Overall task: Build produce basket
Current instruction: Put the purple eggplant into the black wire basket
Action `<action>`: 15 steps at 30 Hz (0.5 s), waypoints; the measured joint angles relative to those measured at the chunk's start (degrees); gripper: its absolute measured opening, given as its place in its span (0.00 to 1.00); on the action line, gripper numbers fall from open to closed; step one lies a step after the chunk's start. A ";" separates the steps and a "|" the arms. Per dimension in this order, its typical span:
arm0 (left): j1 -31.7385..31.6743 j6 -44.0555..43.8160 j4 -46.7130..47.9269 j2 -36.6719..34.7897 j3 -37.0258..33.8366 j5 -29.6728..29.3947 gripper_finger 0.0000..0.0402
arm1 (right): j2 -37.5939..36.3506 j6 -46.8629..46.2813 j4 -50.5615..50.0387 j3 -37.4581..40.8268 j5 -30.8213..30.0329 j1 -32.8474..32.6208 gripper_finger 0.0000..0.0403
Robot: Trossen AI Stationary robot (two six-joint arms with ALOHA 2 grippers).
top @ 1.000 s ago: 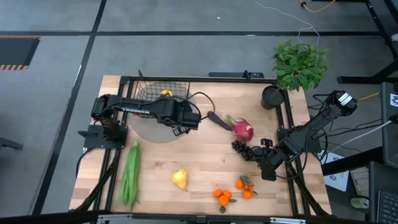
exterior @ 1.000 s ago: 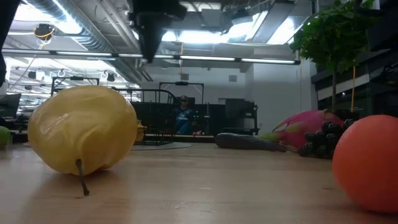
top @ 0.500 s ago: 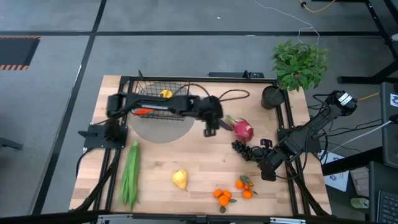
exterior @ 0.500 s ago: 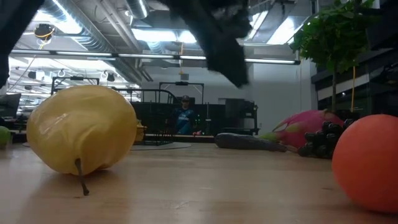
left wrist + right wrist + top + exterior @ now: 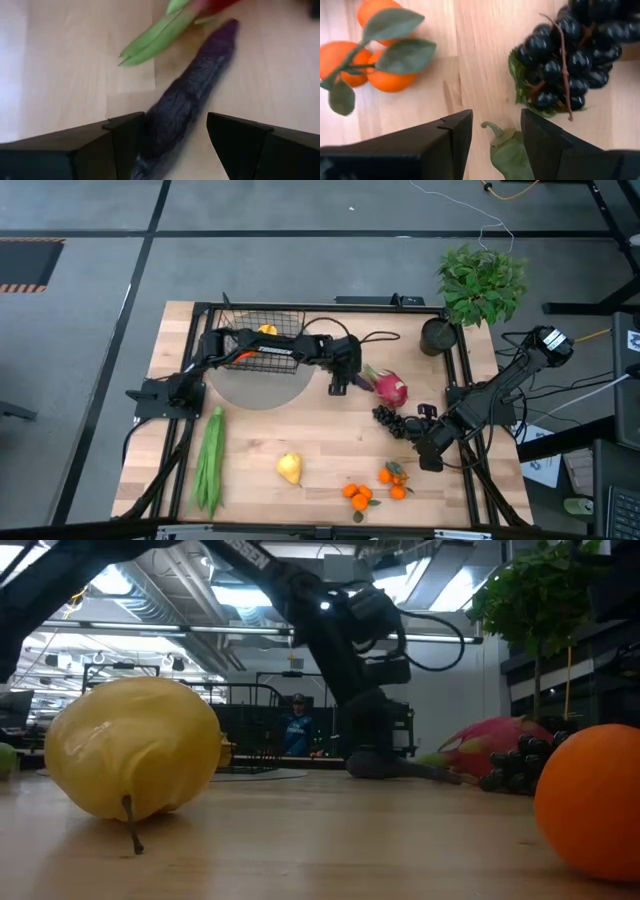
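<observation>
A dark purple eggplant (image 5: 190, 100) lies on the wood table beside the pink dragon fruit (image 5: 390, 388). My left gripper (image 5: 338, 388) has come down over it, open. Its fingers (image 5: 125, 135) stand on either side of the eggplant's thicker part and slant down. The black wire basket (image 5: 262, 330) sits at the far left on a grey round mat (image 5: 250, 390), with a yellow piece inside. My right gripper (image 5: 430, 452) hangs open at the right edge, near the dark grapes (image 5: 565, 55). A green pepper (image 5: 507, 150) lies on the table below its gap. My left gripper straddles the eggplant's thicker part (image 5: 165, 130), slanting down from above and across it. One finger looks close against the eggplant's side and the other stands clear of it. Whether that finger touches, I cannot tell. The eggplant lies flat on the table.
A yellow pear (image 5: 289, 468), oranges (image 5: 360, 497) and long green beans (image 5: 209, 460) lie toward the near edge. A plant in a dark round pot stands at the far right corner. A person shows far behind the table in the low view.
My left gripper has swung from beside the basket toward the table's right, tipped nose-down and rolled. It has dropped to the eggplant, and its fingers have stayed apart. No produce has moved. My right arm has kept still.
</observation>
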State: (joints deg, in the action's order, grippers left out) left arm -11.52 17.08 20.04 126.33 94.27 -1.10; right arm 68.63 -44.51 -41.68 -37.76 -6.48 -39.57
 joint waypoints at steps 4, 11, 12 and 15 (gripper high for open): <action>0.02 0.25 -1.41 1.88 0.10 0.39 0.53 | -0.03 0.00 0.14 0.00 0.00 0.02 0.39; 0.39 -9.08 3.00 3.55 0.05 1.81 0.53 | -0.03 0.00 0.10 0.00 0.00 0.02 0.39; 0.39 -11.16 3.74 3.58 0.05 1.84 0.53 | -0.03 0.00 0.10 0.00 0.00 0.02 0.39; 0.95 -14.85 4.38 3.60 0.07 -0.24 0.49 | -0.03 0.01 0.08 0.00 0.00 0.02 0.39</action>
State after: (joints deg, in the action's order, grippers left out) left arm -10.57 2.23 24.43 129.93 94.35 -1.34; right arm 68.60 -44.50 -41.60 -37.76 -6.48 -39.55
